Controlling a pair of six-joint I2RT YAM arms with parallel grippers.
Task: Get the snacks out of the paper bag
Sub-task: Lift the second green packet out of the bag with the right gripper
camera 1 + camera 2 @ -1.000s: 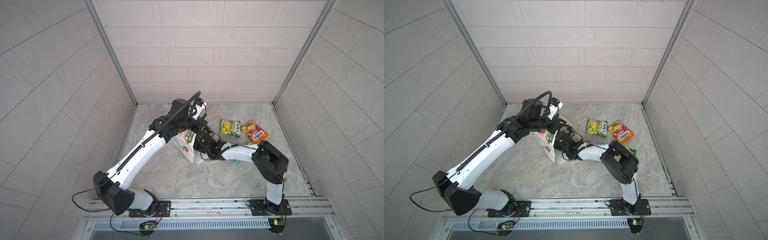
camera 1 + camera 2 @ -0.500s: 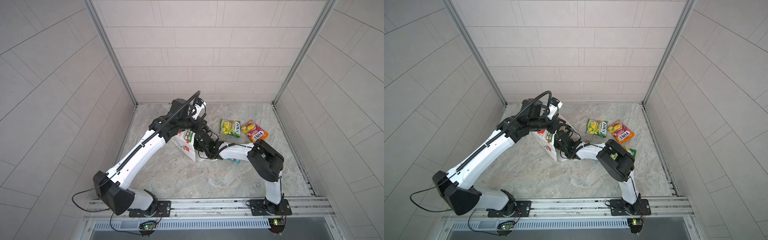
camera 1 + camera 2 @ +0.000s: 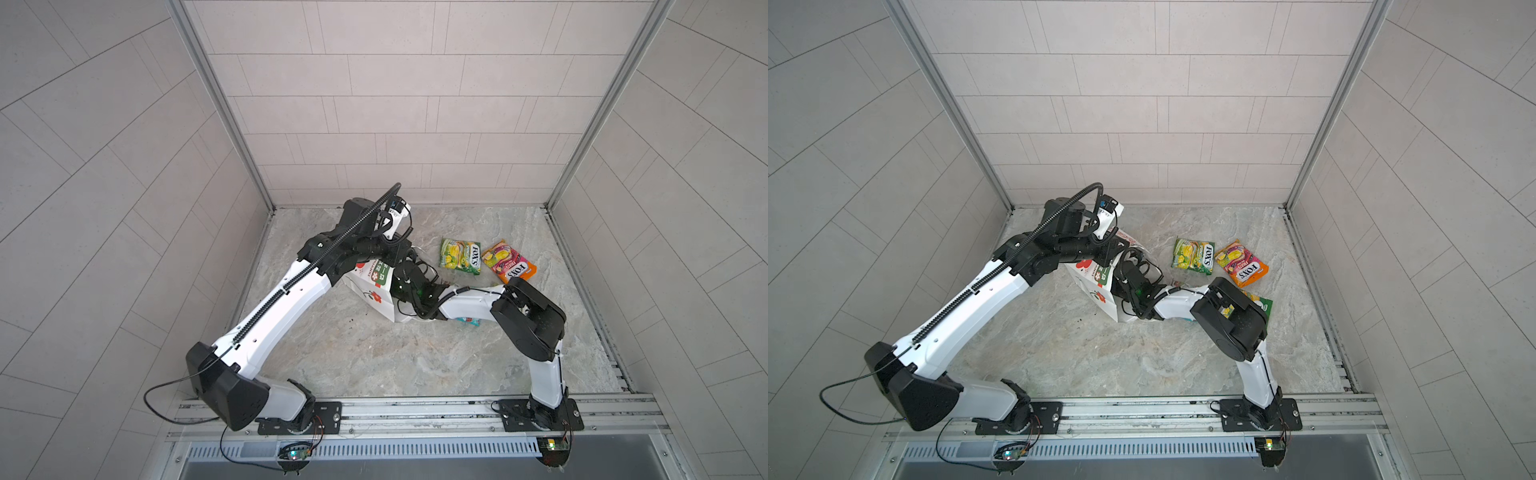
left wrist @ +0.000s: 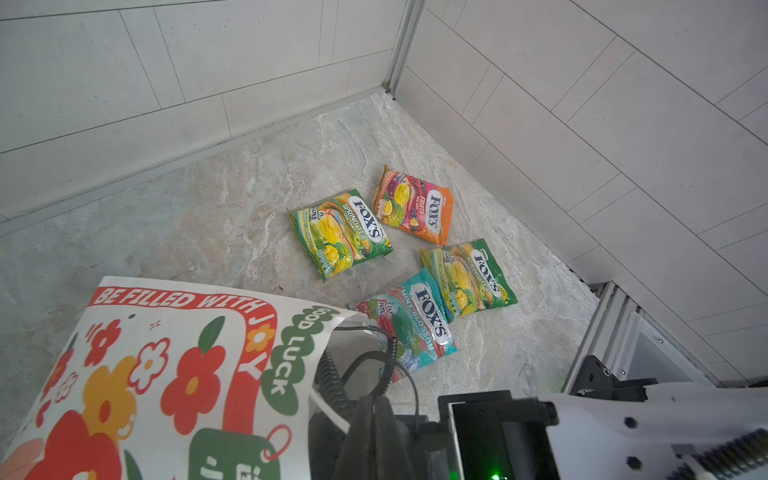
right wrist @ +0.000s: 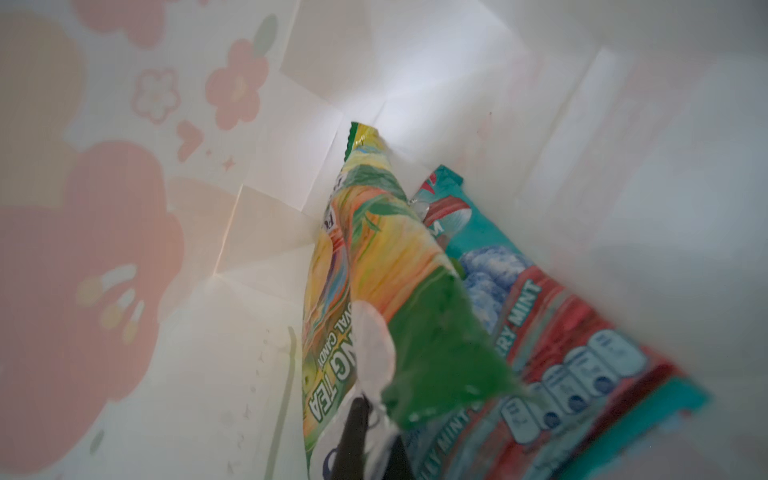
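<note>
My right gripper (image 5: 376,419) is deep inside the paper bag (image 3: 374,286), so neither top view shows it. Only the wrist view does, blurred and cut off at the frame edge. It is clamped tight on the green corner of the inner green-yellow pouch (image 5: 374,257). The inner teal-red pouch (image 5: 540,328) lies just beside that one against the bag wall, its near end cut off.

My left gripper (image 3: 395,255) is closed at the bag's rim, though my own wrist hides the pinch itself.

Four pouches lie on the floor outside the bag. The far green-yellow pouch (image 3: 460,256) and the orange-pink pouch (image 3: 510,262) are in plain sight. From above, my right arm mostly hides the near green-yellow pouch (image 4: 467,276) and the outer teal-red pouch (image 4: 411,322).
</note>
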